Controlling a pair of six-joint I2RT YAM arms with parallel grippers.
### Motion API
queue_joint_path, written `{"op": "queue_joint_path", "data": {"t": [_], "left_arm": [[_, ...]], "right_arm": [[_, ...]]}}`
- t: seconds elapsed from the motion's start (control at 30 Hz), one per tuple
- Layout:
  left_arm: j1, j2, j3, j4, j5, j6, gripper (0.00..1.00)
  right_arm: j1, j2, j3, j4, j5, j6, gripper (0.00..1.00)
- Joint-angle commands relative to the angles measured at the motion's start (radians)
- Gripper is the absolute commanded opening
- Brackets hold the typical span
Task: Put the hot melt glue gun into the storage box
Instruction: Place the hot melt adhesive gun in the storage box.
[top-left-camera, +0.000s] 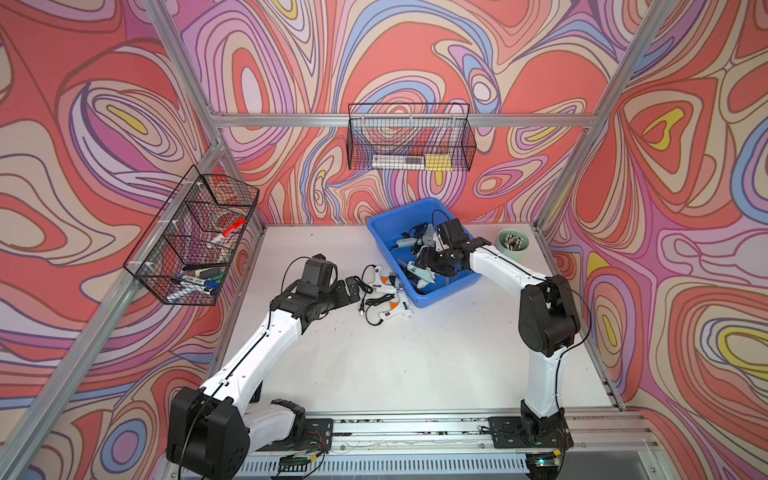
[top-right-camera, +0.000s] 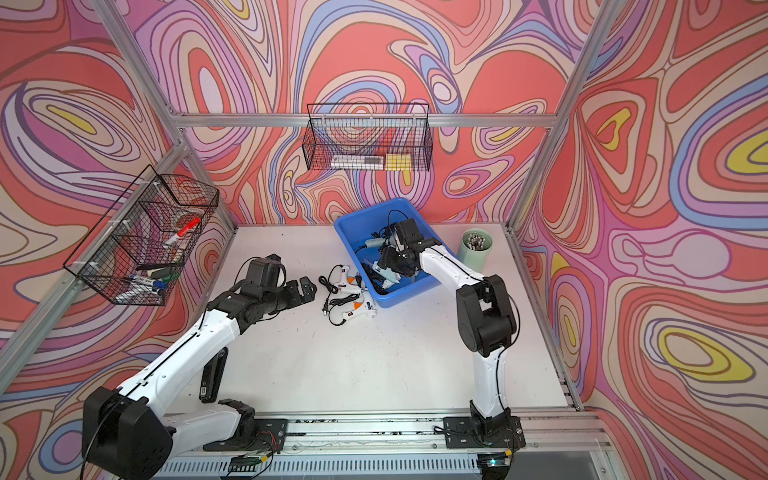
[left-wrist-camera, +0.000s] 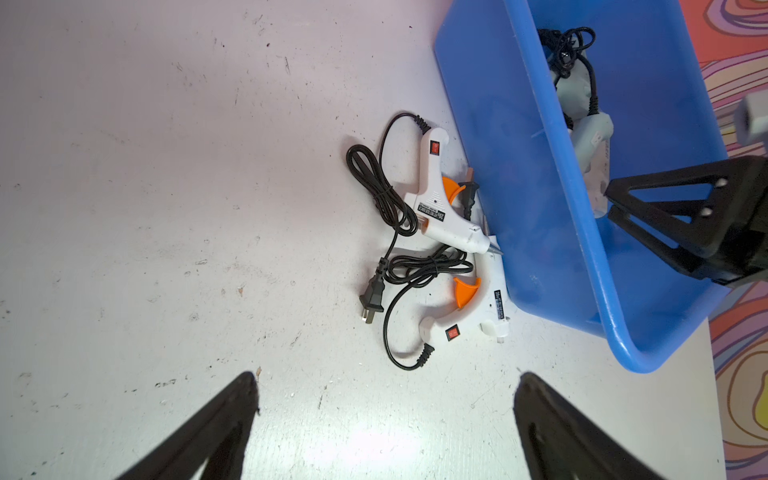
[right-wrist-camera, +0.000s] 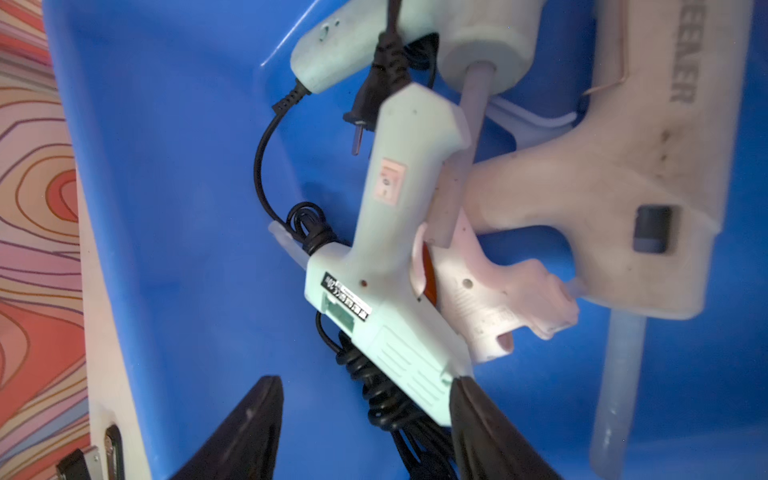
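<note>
The blue storage box (top-left-camera: 399, 220) (top-right-camera: 353, 232) stands at the back of the white table and holds several glue guns with black cords. My right gripper (top-left-camera: 430, 266) (right-wrist-camera: 365, 380) hangs inside the box with its jaws open. A mint-coloured hot melt glue gun (right-wrist-camera: 395, 270) lies loose between them on the box floor (right-wrist-camera: 187, 208), its barrel end against one finger. Two white glue guns with orange triggers (top-left-camera: 384, 282) (top-left-camera: 395, 309) lie on the table beside the box's left wall. My left gripper (top-left-camera: 353, 289) (left-wrist-camera: 386, 376) is open and empty, just left of those two (left-wrist-camera: 436, 199) (left-wrist-camera: 478, 307).
A pale green cup (top-left-camera: 513, 245) with small items stands right of the box. A black wire basket (top-left-camera: 195, 237) with markers hangs on the left wall; another (top-left-camera: 411, 141) hangs on the back wall. Loose black cords and a plug (left-wrist-camera: 372, 299) trail from the table's guns.
</note>
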Motion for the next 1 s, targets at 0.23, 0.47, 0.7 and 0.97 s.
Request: {"op": "queue_joint_path", "data": {"t": [0.23,0.47,0.7,0.97], "left_arm": [[-0.001,0.087,-0.016,0.039,0.048,0.058,0.94],[-0.015,0.261,0.059,0.115,0.060,0.133,0.81],[-0.017,0.461,0.194,0.265,0.057,0.167,0.68],[-0.016,0.679,0.401,0.279,0.081,0.164,0.53]], "right_arm": [[0.045,-0.246,-0.085,-0.027,0.236,-0.050,0.84],[0.077,-0.400,-0.193,0.039,0.341,-0.077,0.89],[0.090,-0.504,-0.289,0.090,0.382,-0.088,0.97],[0.101,-0.615,-0.359,0.111,0.455,-0.099,0.98]]}}
